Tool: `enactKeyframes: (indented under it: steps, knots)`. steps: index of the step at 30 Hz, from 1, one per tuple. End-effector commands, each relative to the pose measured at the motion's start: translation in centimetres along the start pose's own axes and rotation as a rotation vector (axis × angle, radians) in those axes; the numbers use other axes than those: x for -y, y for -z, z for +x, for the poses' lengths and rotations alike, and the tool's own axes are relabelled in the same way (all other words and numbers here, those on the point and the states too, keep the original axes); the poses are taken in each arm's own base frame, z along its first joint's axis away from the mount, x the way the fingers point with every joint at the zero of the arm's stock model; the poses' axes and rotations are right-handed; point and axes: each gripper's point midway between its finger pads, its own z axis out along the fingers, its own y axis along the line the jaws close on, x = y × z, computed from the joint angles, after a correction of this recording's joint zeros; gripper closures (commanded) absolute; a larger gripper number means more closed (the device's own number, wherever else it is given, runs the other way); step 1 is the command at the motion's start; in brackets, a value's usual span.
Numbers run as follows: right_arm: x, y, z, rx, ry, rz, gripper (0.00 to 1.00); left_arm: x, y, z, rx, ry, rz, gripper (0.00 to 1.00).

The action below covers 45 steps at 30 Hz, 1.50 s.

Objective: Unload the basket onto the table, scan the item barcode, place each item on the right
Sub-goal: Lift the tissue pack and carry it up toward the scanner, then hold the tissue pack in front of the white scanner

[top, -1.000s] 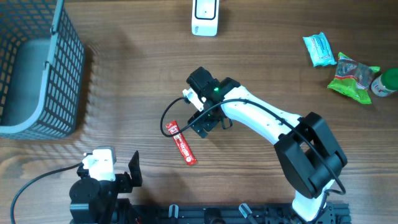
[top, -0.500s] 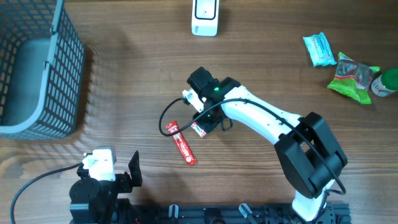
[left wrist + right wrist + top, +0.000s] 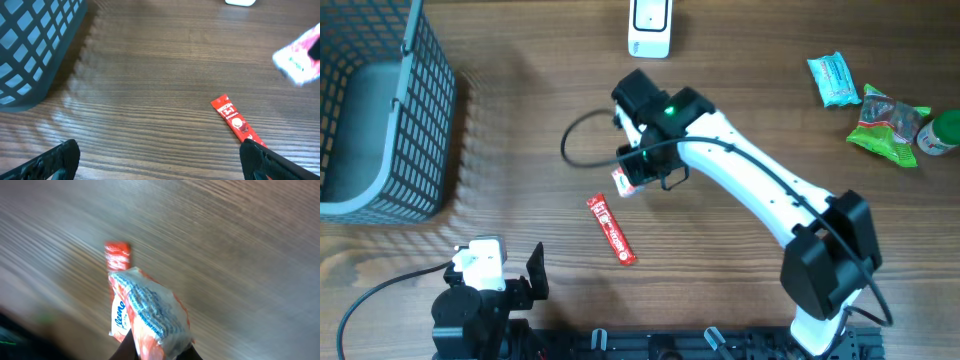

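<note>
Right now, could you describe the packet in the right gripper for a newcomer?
Below the white device at the far edge of the table, the right gripper hangs. Its pink-and-white packet is pinched in the air, unlike the red stick sachet lying flat.

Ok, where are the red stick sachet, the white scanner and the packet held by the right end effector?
red stick sachet (image 3: 610,229), overhead view, middle of its length.
white scanner (image 3: 650,30), overhead view, centre of its body.
held packet (image 3: 150,314), right wrist view, its printed front face.
</note>
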Motion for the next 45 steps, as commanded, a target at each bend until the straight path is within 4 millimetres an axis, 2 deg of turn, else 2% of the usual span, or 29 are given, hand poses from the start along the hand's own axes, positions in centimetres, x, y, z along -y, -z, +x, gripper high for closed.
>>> enactKeyframes:
  steps: [1, 3, 7, 11, 14, 20, 21, 23, 25, 28, 31, 36, 38, 41, 45]
  knots:
    - [-3.7, 2.9, 0.6, -0.132, -0.450, -0.305, 0.96, -0.1, -0.1, 0.1, 0.002, 0.007, -0.006, 0.00]
    - [-4.7, 4.3, 1.3, -0.258, -0.617, -0.424, 0.96, -0.1, -0.1, 0.1, 0.002, 0.007, -0.006, 0.00]
    - [-5.0, 5.9, 1.3, -0.331, -0.686, -0.532, 0.96, -0.1, -0.1, 0.1, 0.002, 0.007, -0.006, 0.00]
    - [-2.0, 5.1, -0.2, -0.201, -0.595, -0.445, 0.96, -0.1, -0.1, 0.1, 0.002, 0.007, -0.006, 0.00]
    - [0.5, 4.7, -3.6, 0.019, -0.358, -0.381, 0.96, -0.1, -0.1, 0.1, 0.002, 0.007, -0.006, 0.00]
    - [0.3, 6.7, -10.0, 0.301, -0.215, -0.438, 0.96, -0.1, -0.1, 0.1, 0.002, 0.007, -0.006, 0.00]
    - [2.2, 7.0, -12.4, 0.432, -0.220, -0.323, 0.96, -0.1, -0.1, 0.1, 0.002, 0.007, -0.006, 0.00]
    - [5.8, 7.6, -14.8, 0.583, -0.273, -0.124, 0.96, -0.1, -0.1, 0.1, 0.002, 0.007, -0.006, 0.00]
    - [9.8, 8.9, -17.3, 0.762, -0.350, 0.085, 0.96, -0.1, -0.1, 0.1, 0.002, 0.007, -0.006, 0.00]
    - [11.6, 10.3, -20.8, 0.951, -0.372, 0.163, 0.96, -0.1, -0.1, 0.1, 0.002, 0.007, -0.006, 0.00]
    - [11.5, 10.4, -24.2, 1.094, -0.292, 0.162, 0.96, -0.1, -0.1, 0.1, 0.002, 0.007, -0.006, 0.00]
    - [11.9, 8.6, -28.0, 1.262, -0.233, 0.128, 0.95, -0.1, -0.1, 0.1, 0.002, 0.007, -0.006, 0.00]
    - [12.5, 8.5, -29.3, 1.351, -0.181, 0.148, 0.96, -0.1, -0.1, 0.1, 0.002, 0.007, -0.006, 0.00]
    - [13.3, 8.4, -30.0, 1.425, -0.141, 0.200, 0.95, -0.1, -0.1, 0.1, 0.002, 0.007, -0.006, 0.00]
    - [14.3, 6.7, -30.7, 1.446, -0.099, 0.280, 0.95, -0.1, -0.1, 0.1, 0.002, 0.007, -0.006, 0.00]
